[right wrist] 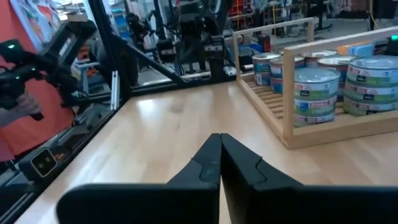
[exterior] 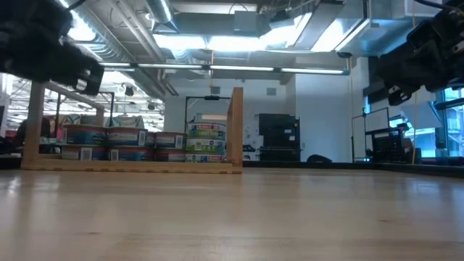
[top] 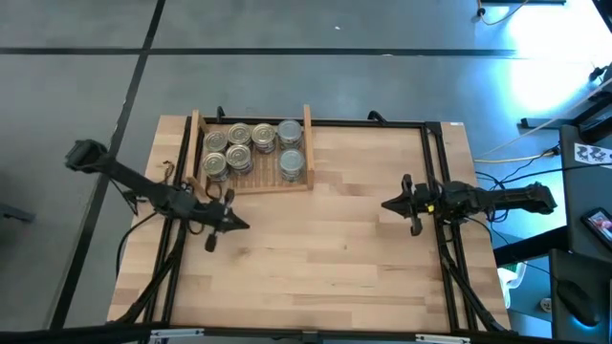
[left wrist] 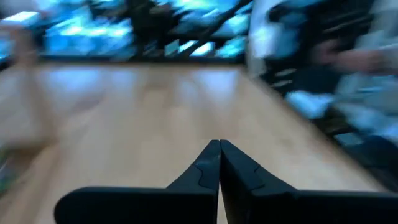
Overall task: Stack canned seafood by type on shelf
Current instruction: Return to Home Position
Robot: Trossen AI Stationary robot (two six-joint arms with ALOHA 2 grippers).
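Canned seafood (top: 251,148) all stacked in shelf (top: 307,129), none loose; I judge task done. Left gripper (top: 239,225), right gripper (top: 387,204): fingers pressed together, empty.

A grey floor (top: 287,86) surrounds the pale wooden worktop (top: 325,258), and bright strip lights (exterior: 217,67) run overhead.
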